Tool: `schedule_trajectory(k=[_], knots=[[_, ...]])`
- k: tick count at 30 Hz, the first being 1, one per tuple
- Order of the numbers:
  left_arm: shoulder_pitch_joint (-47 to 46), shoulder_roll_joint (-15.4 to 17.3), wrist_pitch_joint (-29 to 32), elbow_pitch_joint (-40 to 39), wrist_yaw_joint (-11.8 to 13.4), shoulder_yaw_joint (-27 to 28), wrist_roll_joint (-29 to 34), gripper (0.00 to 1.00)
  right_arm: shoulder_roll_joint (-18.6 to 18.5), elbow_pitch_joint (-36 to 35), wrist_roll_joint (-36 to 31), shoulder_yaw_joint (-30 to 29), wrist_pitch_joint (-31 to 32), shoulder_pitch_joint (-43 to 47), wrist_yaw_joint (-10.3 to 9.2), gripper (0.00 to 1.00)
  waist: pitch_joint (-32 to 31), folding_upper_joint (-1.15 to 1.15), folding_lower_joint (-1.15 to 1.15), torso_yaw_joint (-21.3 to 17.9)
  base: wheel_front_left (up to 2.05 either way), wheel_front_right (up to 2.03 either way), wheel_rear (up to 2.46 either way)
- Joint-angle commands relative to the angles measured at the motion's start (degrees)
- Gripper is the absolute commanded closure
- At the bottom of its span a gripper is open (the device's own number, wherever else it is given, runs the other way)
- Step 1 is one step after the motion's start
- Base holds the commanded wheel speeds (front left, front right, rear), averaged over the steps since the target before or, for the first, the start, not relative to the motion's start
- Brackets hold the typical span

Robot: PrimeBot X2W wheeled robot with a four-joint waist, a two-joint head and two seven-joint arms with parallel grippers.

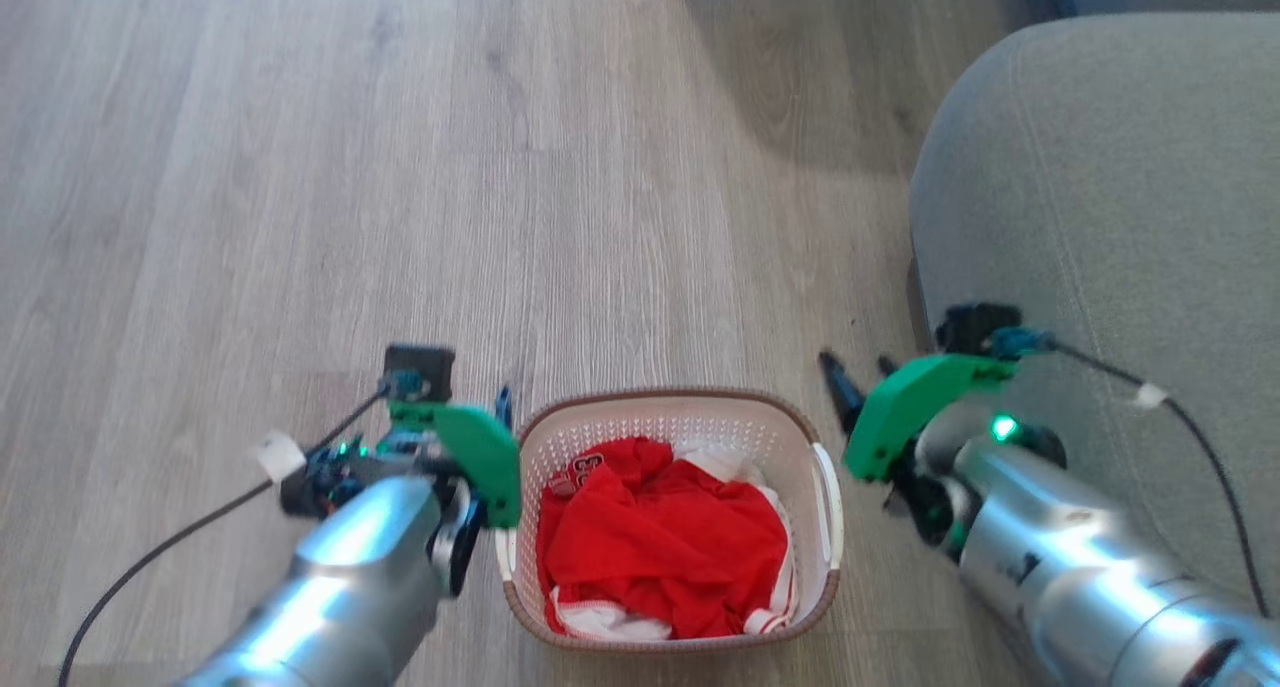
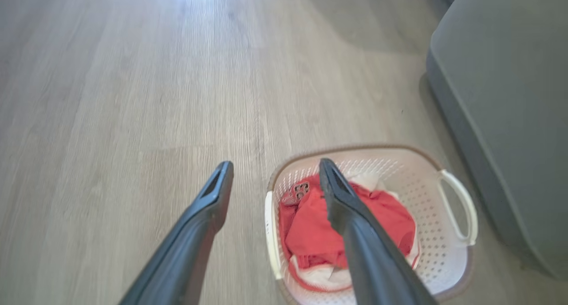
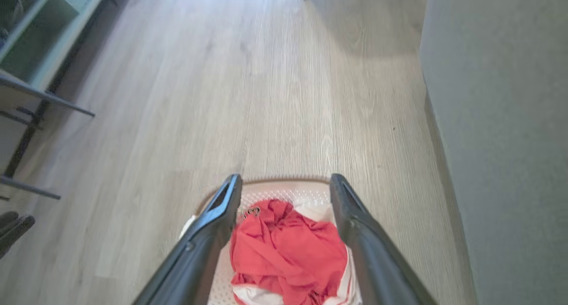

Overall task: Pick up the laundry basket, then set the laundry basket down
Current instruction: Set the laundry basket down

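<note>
We read this as the reach that opens the pick-up. The small, rounded cream-white plastic laundry basket (image 1: 660,397), with perforated walls and a brown woven-look rim, stands on the pale wood-plank floor (image 1: 400,167), and neither pincer has hold of it. Crumpled red and white clothes (image 1: 660,537) lie inside.

The left pincer (image 2: 275,167) is spread wide and pinches nothing. In its wrist view one dark finger hangs over bare floor and the other over the clothes. The basket's wall and slim white side handle (image 2: 270,234) therefore lie between the two fingers and below them. We cannot tell whether either finger touches the plastic.

The right pincer (image 1: 857,367) is likewise spread and empty. In the head view the basket sits to its inner side and behind its fingertips, and the other white handle (image 1: 826,507) is apart from the fingers. A grey upholstered seat (image 1: 1100,167) stands close on its outer side.

Next, we judge, each pincer must drop until its fingers bracket a handle or the rim, then press together. The right one needs to draw back and inward first. Both should close at matching height, or the basket may tip as it rises.
</note>
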Motion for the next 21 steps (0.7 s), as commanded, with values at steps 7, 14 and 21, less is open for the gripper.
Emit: schedule_trajectory(k=[7,14,21], knots=[[0.86,6.74,-0.77,-21.29,7.3,18.36,15.34,0.0,-4.79,-12.47,-16.47,-19.94,-0.89,0.95,0.4,0.0,-2.26,-0.01,0.01,0.22,0.0,0.0,0.0],[13.14,7.04,-0.78,-44.41,9.49,37.0,34.05,0.0,-2.62,-31.7,-39.21,-40.43,-0.9,12.63,0.4,0.0,-3.68,-0.01,0.01,0.34,0.0,0.0,0.0],[23.77,2.08,-0.78,-57.05,4.81,48.84,43.41,0.0,1.65,-49.14,-54.32,-49.47,-0.9,24.27,0.4,0.0,-4.33,-0.01,0.01,0.66,0.0,0.0,0.0]])
